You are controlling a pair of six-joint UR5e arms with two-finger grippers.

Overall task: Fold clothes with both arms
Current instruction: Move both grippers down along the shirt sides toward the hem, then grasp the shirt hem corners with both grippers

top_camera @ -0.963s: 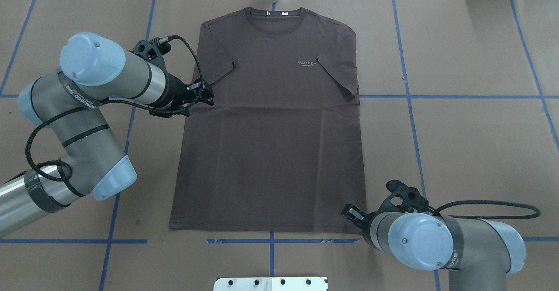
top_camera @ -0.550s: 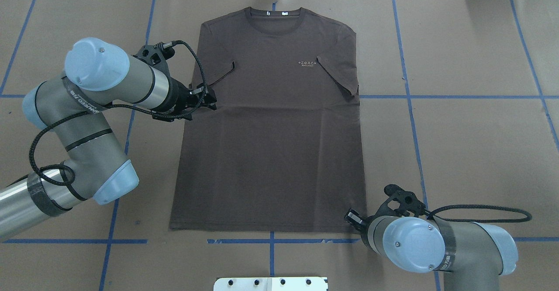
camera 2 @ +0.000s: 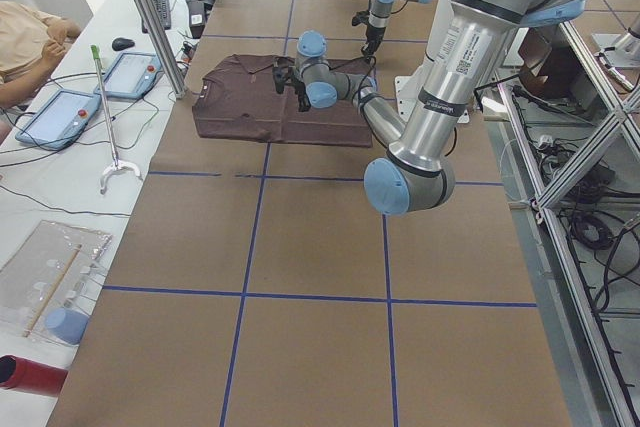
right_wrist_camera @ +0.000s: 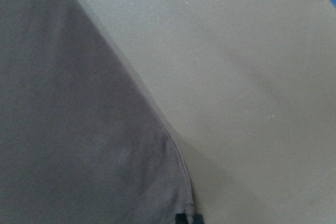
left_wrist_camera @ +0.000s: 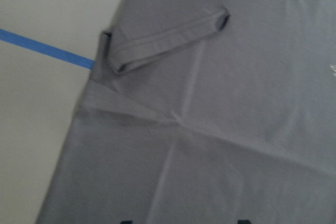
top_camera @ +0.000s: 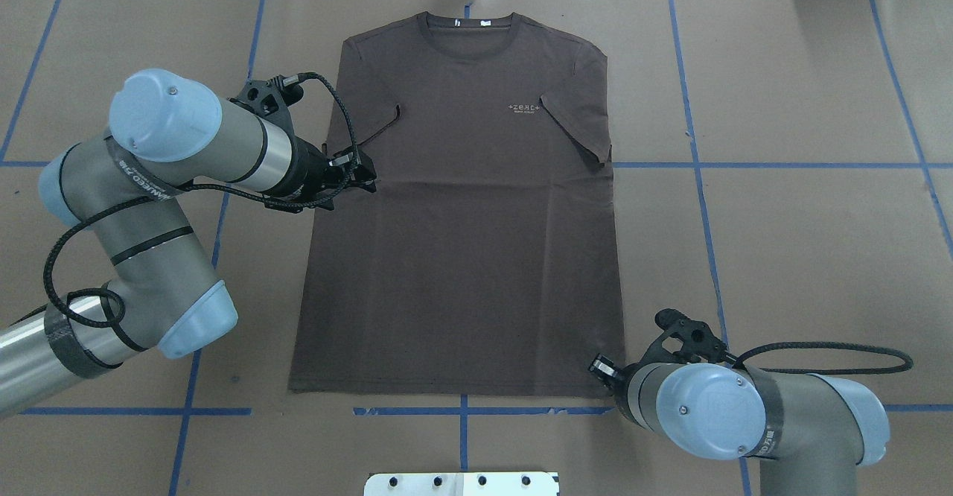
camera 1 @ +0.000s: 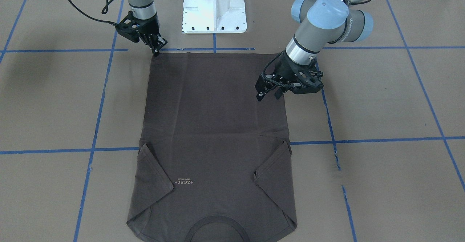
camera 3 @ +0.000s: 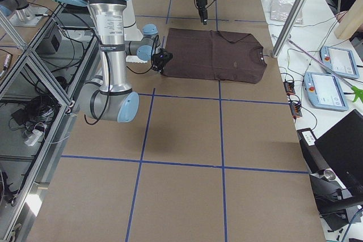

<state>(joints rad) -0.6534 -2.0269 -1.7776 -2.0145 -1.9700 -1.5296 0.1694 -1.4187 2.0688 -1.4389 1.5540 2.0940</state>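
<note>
- Treat the shirt as ready: flat on the brown table, front up, collar far from the base, both sleeves tucked in.
- Note the right gripper, fingers drawn together at the near hem corner, seemingly pinching it; confirm a firm pinch before lifting.
- Note the left gripper, fingers apart over the opposite side edge, just below the sleeve; move to the other near hem corner, lower there and close on both layers.
- Raise both grips level and at one pace, to avoid dragging or skewing the cloth.
</note>
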